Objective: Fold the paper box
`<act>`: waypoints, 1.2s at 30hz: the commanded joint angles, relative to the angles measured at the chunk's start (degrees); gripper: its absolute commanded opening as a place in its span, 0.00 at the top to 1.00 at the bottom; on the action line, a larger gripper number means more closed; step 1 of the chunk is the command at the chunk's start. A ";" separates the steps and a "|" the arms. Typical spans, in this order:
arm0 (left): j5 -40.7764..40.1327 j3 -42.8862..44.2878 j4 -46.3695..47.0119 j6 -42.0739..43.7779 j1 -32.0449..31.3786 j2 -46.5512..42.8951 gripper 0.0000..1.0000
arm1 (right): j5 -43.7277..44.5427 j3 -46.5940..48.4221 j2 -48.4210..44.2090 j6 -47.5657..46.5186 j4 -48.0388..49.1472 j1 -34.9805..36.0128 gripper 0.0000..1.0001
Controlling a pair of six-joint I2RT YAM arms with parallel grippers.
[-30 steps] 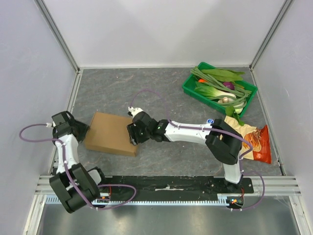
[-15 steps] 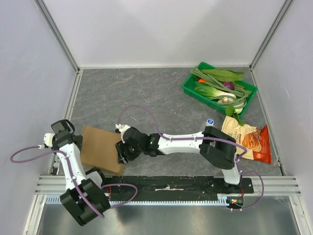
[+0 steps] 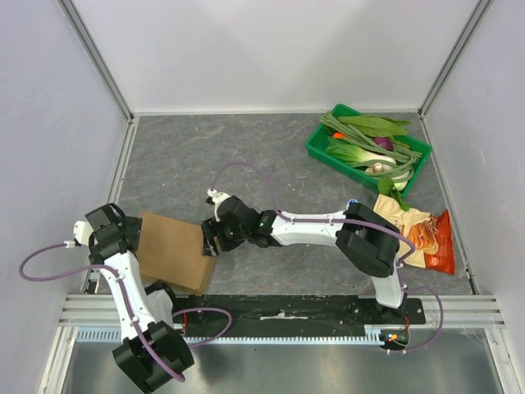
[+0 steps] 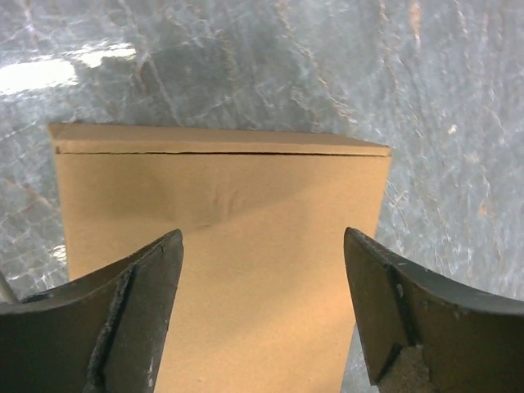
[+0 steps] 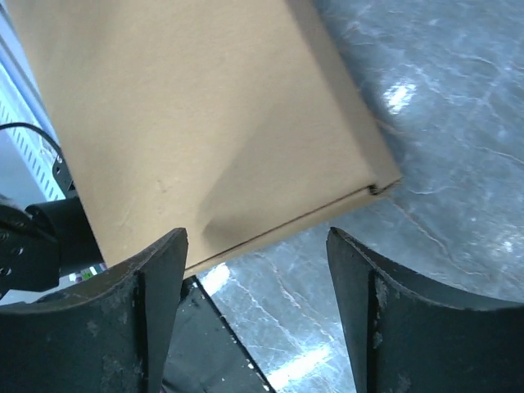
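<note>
The paper box lies closed and flat on the grey table near the front left, a plain brown slab. My left gripper hovers at its left end; in the left wrist view the box fills the space below the gripper, whose jaws stand wide apart with nothing between them. My right gripper is at the box's right edge. In the right wrist view the gripper is open over bare table, just off a corner of the box.
A green tray of vegetables stands at the back right. A tan-and-orange snack bag lies by the right arm's base. The black mounting strip runs along the near edge, close to the box. Walls close in left, right and back.
The box slid toward the front left corner. Both grippers opened wider. The right gripper moved along with the box at its right edge, and the left gripper moved along at its left end.
</note>
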 commanded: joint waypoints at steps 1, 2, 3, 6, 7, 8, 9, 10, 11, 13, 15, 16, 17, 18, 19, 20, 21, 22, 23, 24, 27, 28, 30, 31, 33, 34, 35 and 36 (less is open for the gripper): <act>4.17 3.20 6.03 7.37 -3.12 -1.08 0.13 | -4.01 -2.20 -0.98 4.21 5.39 -1.94 0.23; 5.14 3.55 7.26 9.12 -4.26 -1.16 0.13 | -4.81 -2.11 -0.28 4.75 6.10 -2.29 0.25; 5.24 5.03 7.62 9.23 -7.32 -0.99 0.13 | -5.17 -1.50 0.25 4.93 6.89 -2.47 0.26; 4.19 7.85 8.33 10.55 -15.50 -0.55 0.13 | -4.74 0.16 2.19 3.97 8.12 -2.74 0.30; 2.45 8.64 8.15 10.81 -17.52 -0.46 0.14 | -4.39 0.78 3.41 3.01 8.13 -2.91 0.33; 1.91 9.35 8.15 10.90 -20.94 -0.46 0.14 | -4.03 1.40 3.94 2.39 8.04 -3.17 0.34; 1.73 10.49 8.24 10.90 -22.28 -0.46 0.14 | -3.86 2.54 4.47 1.78 8.04 -3.26 0.36; 1.29 11.02 8.07 11.07 -23.42 -0.55 0.14 | -3.59 2.98 5.26 1.25 7.95 -3.35 0.36; 1.20 11.46 8.06 11.25 -24.82 -0.46 0.15 | -3.42 3.51 5.88 0.37 7.86 -3.35 0.37; 1.29 12.43 7.80 11.86 -25.45 -0.46 0.16 | -4.21 5.88 7.80 -0.69 7.43 -3.44 0.38; 1.20 12.87 7.63 12.48 -25.72 -0.72 0.16 | -3.25 7.20 8.60 -1.74 7.25 -3.44 0.39; 1.20 12.96 7.63 13.09 -25.80 -0.81 0.16 | -2.37 7.73 9.30 -2.53 6.99 -3.53 0.39; 1.11 12.96 7.63 13.36 -25.89 -0.99 0.16 | -1.58 8.34 9.66 -3.23 6.03 -3.44 0.38; 1.11 13.05 7.63 13.53 -25.89 -1.08 0.16 | -1.05 9.48 9.92 -4.54 5.67 -3.53 0.39; 1.11 13.05 7.54 13.88 -25.89 -1.42 0.16 | -1.04 10.01 10.45 -4.73 5.32 -3.44 0.39; 1.02 13.13 7.28 13.89 -25.89 -1.51 0.16 | -1.30 10.45 10.71 -4.73 5.05 -3.53 0.39; 1.02 13.22 7.10 13.97 -25.89 -1.69 0.16 | -2.09 10.80 10.89 -4.21 5.14 -3.44 0.39; 1.02 13.48 7.10 14.15 -25.81 -1.69 0.16 | -2.79 10.81 11.33 -3.77 5.40 -3.35 0.39; 1.02 13.57 7.10 14.15 -25.89 -1.87 0.16 | -2.97 10.81 11.42 -3.42 5.75 -3.18 0.39; 1.02 13.84 7.18 14.15 -25.89 -1.78 0.16 | -2.89 10.90 11.59 -3.33 6.45 -3.09 0.39; 1.02 14.36 7.27 14.33 -25.89 -1.60 0.16 | -2.98 12.38 12.47 -3.24 6.46 -2.91 0.39; 0.76 14.37 7.19 14.33 -25.89 -1.52 0.16 | -3.15 12.83 13.08 -3.33 6.28 -2.91 0.39; 0.24 14.54 7.19 14.33 -25.98 -1.78 0.16 | -3.33 14.05 13.79 -3.33 6.02 -2.91 0.39; 0.06 14.37 7.10 14.33 -25.98 -1.87 0.16 | -3.50 14.32 13.88 -3.24 6.02 -2.91 0.39; -0.03 14.45 7.18 14.33 -25.98 -2.04 0.16 | -4.20 14.85 14.23 -2.89 6.28 -2.30 0.39; -0.12 14.37 7.19 14.50 -25.89 -1.96 0.16 | -4.55 14.94 14.32 -2.71 6.45 -1.95 0.39; -0.21 14.54 7.19 14.50 -25.98 -1.87 0.15 | -4.64 15.20 14.41 -2.45 6.37 -1.60 0.39; -0.29 14.63 7.19 14.59 -25.89 -1.69 0.15 | -4.47 15.12 14.23 -2.27 6.54 -1.25 0.39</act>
